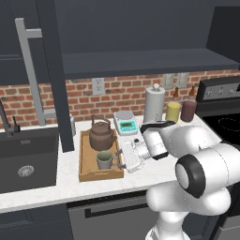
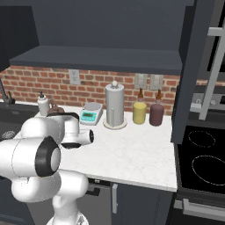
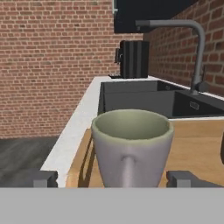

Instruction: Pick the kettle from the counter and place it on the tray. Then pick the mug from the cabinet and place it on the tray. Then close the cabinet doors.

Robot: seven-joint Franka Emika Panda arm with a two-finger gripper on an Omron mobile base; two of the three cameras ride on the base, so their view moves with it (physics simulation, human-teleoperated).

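Observation:
The grey-beige mug [image 1: 105, 160] stands upright on the light-wood tray [image 1: 85, 158], at its front, with the dark-brown kettle [image 1: 102, 133] behind it on the same tray. My gripper [image 1: 118, 157] sits just right of the mug, low over the tray, and is open. In the hand view the mug [image 3: 131, 144] fills the middle with its handle toward me, and my gripper [image 3: 113, 178] has one fingertip [image 3: 42, 178] on each side of it, clear of its wall. The cabinet doors [image 1: 55, 70] [image 2: 193, 66] both stand swung open above the counter [image 1: 140, 176].
A dark sink [image 1: 28, 159] with a faucet [image 1: 6, 119] lies left of the tray. Behind my arm stand a scale [image 1: 125, 123], a paper-towel roll [image 1: 154, 104], a yellow jar [image 1: 173, 111] and a maroon jar [image 1: 189, 110]. A stove [image 2: 202, 158] borders the counter on the right.

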